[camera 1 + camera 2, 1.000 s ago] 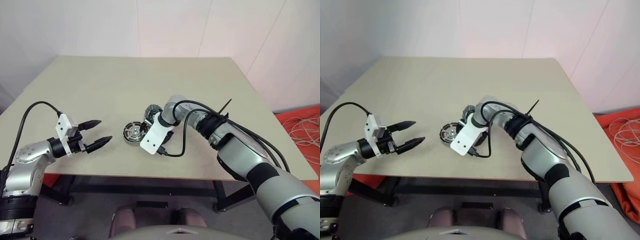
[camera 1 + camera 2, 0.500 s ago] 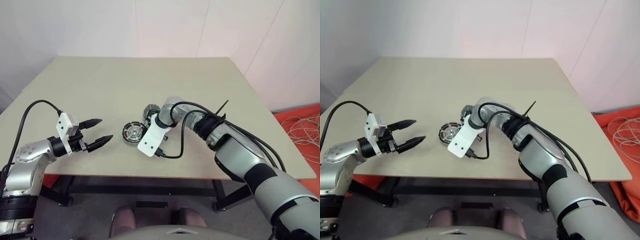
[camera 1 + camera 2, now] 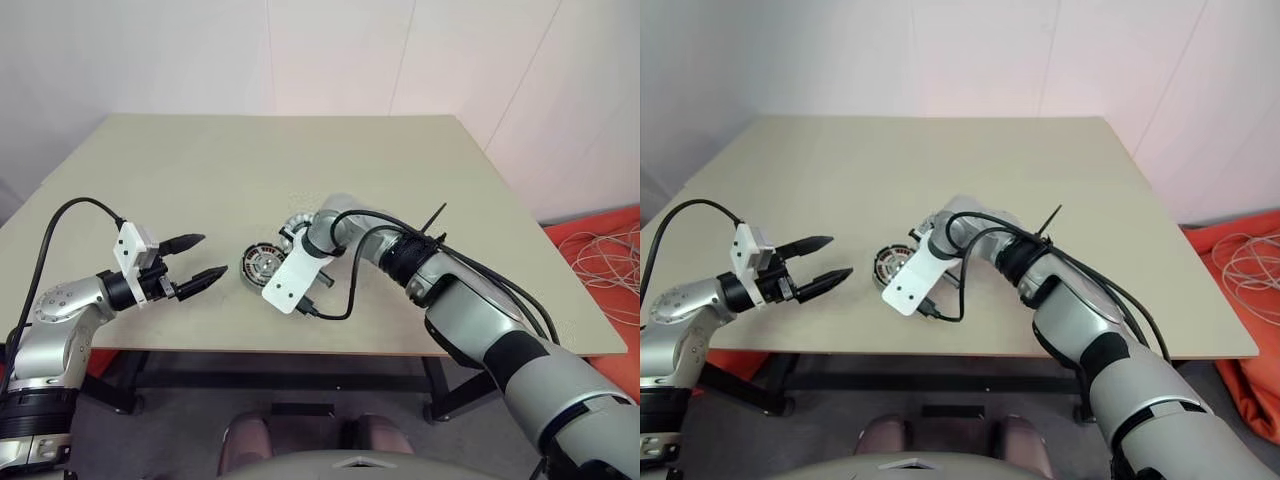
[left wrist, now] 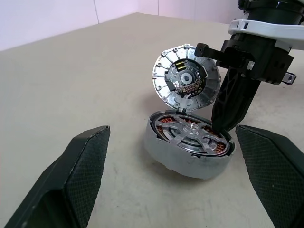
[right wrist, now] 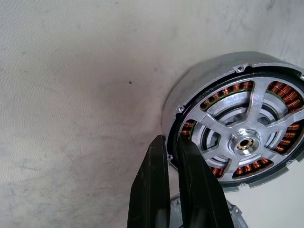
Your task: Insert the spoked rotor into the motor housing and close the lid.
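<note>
- Since the earlier frame, the right arm's white wrist block has been brought slightly closer over the motor housing (image 4: 180, 159), while the left gripper (image 3: 212, 254) has been kept where it was.
- The table (image 3: 200, 170) is left bare across its far half and both sides. The parts are gathered near the middle, toward the front edge.
- The left gripper is held level just above the table's front left part, jaws spread wide and nothing between them. It is pointed at the housing, with clear table between.
- The right gripper (image 5: 170, 140) is pointed steeply down just beside the housing, and its fingers are pinched onto the rim of the housing.
- The housing is laid flat on the table, axis upright and open face up.
- The lid is tilted up nearly on edge over the housing's far side. Its white-segmented face is turned toward the left gripper, and its axis is near level.
- The spoked rotor (image 4: 192, 135) is seen lying flat inside the housing, with copper windings showing between its spokes.
</note>
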`<state>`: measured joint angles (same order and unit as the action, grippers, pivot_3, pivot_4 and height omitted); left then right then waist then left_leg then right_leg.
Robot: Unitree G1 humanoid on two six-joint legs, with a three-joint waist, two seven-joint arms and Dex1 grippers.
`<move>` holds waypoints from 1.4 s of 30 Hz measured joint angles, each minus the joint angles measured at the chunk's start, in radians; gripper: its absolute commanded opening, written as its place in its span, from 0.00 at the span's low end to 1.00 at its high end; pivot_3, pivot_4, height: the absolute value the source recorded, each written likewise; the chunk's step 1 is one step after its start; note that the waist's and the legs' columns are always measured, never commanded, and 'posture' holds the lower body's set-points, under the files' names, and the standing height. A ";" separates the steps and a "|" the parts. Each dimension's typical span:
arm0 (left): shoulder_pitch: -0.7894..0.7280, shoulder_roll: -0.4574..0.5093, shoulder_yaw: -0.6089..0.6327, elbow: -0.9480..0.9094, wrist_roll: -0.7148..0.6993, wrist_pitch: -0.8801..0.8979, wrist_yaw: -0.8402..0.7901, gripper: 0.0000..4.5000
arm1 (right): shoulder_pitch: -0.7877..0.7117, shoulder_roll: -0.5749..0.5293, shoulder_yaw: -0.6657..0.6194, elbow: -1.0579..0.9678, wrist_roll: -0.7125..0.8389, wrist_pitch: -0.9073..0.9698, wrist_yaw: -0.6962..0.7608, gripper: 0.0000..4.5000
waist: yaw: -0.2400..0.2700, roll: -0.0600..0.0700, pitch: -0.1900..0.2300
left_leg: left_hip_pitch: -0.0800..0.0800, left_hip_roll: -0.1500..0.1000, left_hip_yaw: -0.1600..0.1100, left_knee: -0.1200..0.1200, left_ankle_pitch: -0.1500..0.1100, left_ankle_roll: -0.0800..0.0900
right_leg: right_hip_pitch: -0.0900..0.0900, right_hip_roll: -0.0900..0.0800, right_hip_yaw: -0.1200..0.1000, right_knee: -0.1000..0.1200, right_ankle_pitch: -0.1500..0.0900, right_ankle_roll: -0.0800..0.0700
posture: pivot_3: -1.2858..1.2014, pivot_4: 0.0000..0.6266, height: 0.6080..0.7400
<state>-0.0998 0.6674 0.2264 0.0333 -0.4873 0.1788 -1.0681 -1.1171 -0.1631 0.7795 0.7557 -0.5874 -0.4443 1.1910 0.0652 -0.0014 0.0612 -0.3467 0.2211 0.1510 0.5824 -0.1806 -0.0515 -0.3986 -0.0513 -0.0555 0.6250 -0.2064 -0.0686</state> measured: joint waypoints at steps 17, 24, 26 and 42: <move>-0.036 -0.008 -0.033 0.032 0.004 -0.008 -0.009 1.00 | 0.089 -0.141 -0.025 -0.394 0.001 0.531 0.217 0.00 | 0.006 -0.001 0.001 | -0.003 0.000 0.000 -0.001 0.000 -0.001 | -0.003 0.001 0.000 -0.001 0.001 -0.001 | 0.52 0.00 1.00; -0.055 -0.008 -0.039 0.054 0.007 -0.016 -0.019 1.00 | 0.116 -0.207 -0.025 -0.546 0.064 0.686 0.353 0.00 | 0.007 -0.001 0.001 | -0.002 0.000 0.000 0.000 0.000 -0.001 | -0.003 0.001 0.000 -0.001 0.001 -0.001 | 0.52 0.00 1.00; -0.059 -0.008 -0.039 0.058 0.007 -0.018 -0.019 1.00 | 0.116 -0.190 -0.024 -0.541 0.067 0.734 0.352 0.00 | 0.006 -0.001 0.001 | -0.002 0.000 0.000 -0.001 0.001 -0.001 | -0.003 0.001 0.000 -0.001 0.001 -0.001 | 0.52 0.00 1.00; -0.060 -0.018 -0.041 0.067 0.021 -0.019 -0.018 1.00 | 0.017 -0.022 0.009 -0.353 0.019 0.980 0.260 0.59 | 0.011 0.000 0.001 | -0.002 0.001 -0.001 -0.001 0.001 -0.001 | -0.002 0.001 0.000 -0.001 0.001 -0.001 | 0.52 0.00 1.00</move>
<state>-0.1598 0.6494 0.1853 0.1008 -0.4666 0.1596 -1.0861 -1.1004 -0.1856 0.7889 0.4028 -0.5680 0.5357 1.4507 0.0757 -0.0017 0.0624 -0.3488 0.2220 0.1504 0.5816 -0.1798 -0.0529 -0.4006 -0.0501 -0.0556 0.6241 -0.2058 -0.0698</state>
